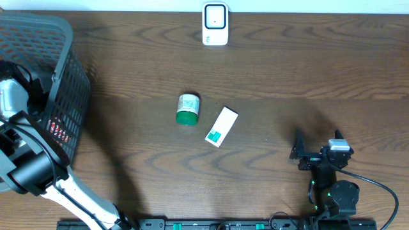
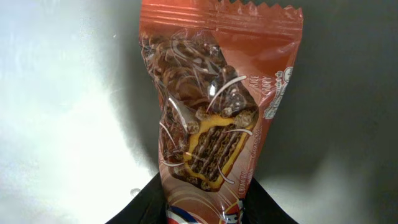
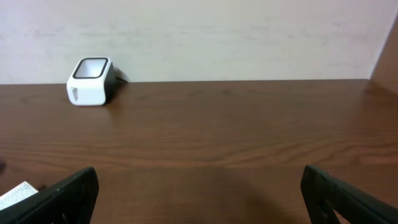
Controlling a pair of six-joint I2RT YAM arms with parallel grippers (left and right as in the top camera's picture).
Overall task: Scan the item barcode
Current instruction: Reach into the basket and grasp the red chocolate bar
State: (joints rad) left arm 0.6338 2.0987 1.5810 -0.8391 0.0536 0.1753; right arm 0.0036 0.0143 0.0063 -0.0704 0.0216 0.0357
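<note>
Snack packet [image 2: 211,124], reddish-brown and printed with a chocolate-striped bar, rose straight up out of the left claw [image 2: 205,211] and filled most of that wrist's view; its crimped zigzag edge was the end farthest from the claw; its lower end sat between the two dark fingers [image 2: 149,208], which pressed in on the wrapper from either side, so the claw was clamped on the snack packet; behind it only a blurred grey and white surface showed. From overhead the left claw was hidden inside the black mesh basket [image 1: 64,45], where its arm reached in; a patch of red showed through the mesh wall, though I could not tell whether that was the packet. The right claw [image 3: 199,177] sat well above the wooden table [image 1: 287,76], its fingers spread wide apart with nothing between them; the white scanner [image 3: 91,81] stood well ahead of it and off to its left, at the table's far edge by the wall; a white box [image 1: 221,126] with green print lay to its left, past its left finger; a green-capped bottle [image 1: 188,108] lay on its side farther left of the claw, near the box but not touching it.
</note>
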